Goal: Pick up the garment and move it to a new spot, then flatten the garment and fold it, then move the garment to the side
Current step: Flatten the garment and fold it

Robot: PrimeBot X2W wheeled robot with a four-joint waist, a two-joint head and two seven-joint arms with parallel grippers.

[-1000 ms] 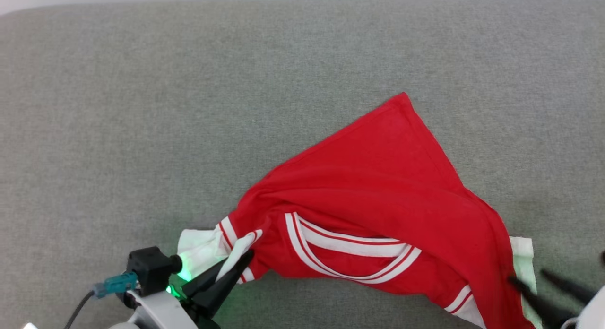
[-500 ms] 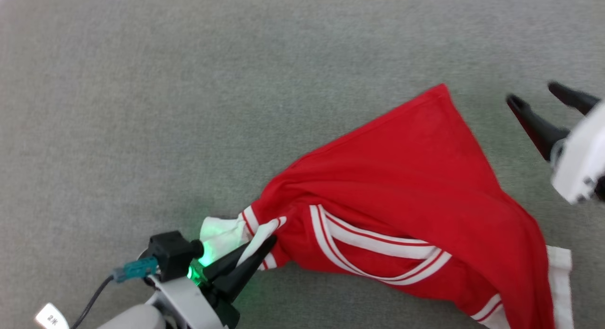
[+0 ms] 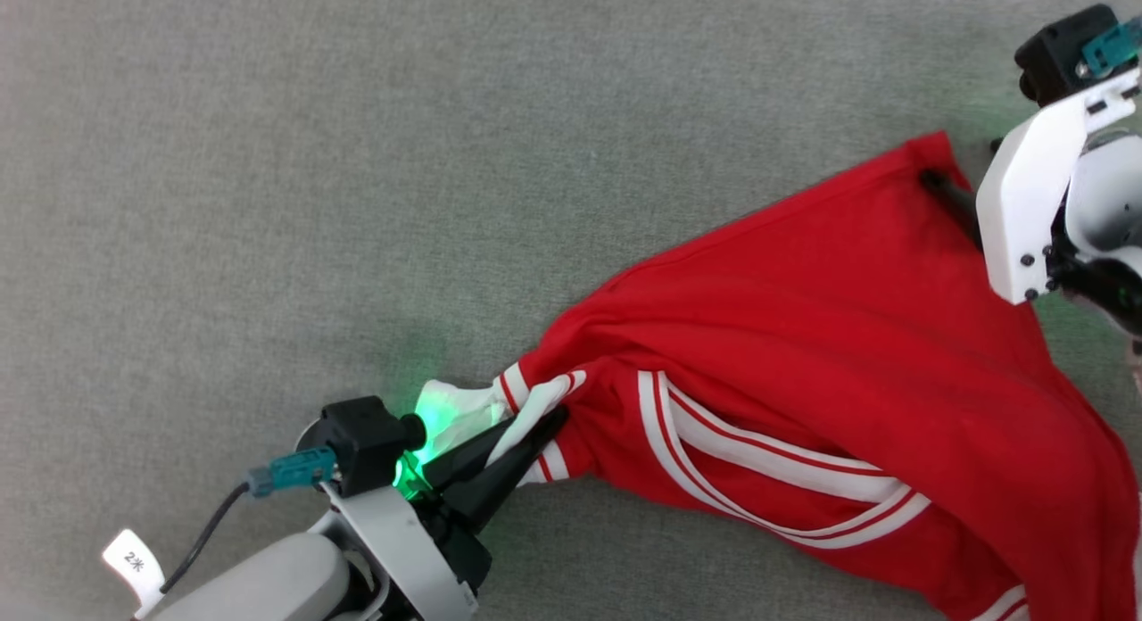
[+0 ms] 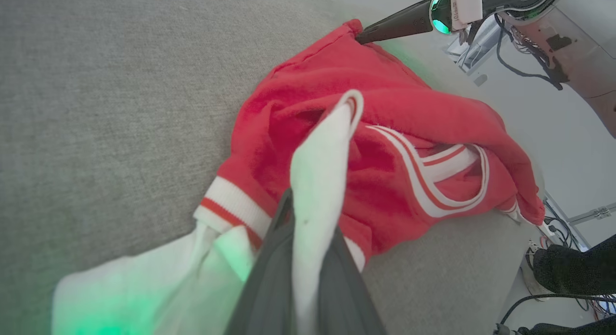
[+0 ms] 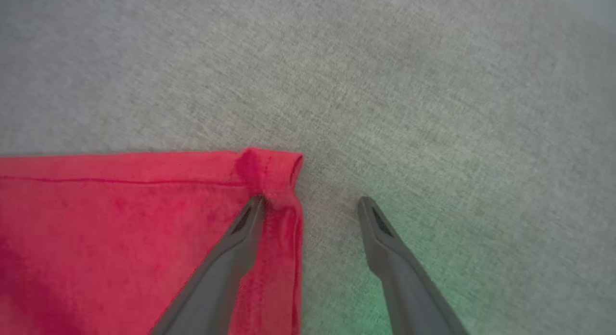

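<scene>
While my left gripper [image 3: 546, 420] pinches: white sleeve [image 4: 320, 181] clamped tight, that's my anchor.
Garment [image 3: 803, 335]: rumpled on the grey surface [image 3: 312, 157], lying between my arms.
Right gripper [image 5: 312, 200]: fingers spread, straddling the far hem corner [image 5: 274, 169]. I'd close fully over the seam, then pull taut gently.

Probably a lab: loose cables [image 4: 524, 68] beside grey table [image 4: 96, 84].

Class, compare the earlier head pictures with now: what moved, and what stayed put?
The right gripper swung from the near right up to the far hem corner of the garment; its jaws stand open astride it, gripping nothing. The left gripper stayed shut on a white sleeve. The head camera shifted too.
</scene>
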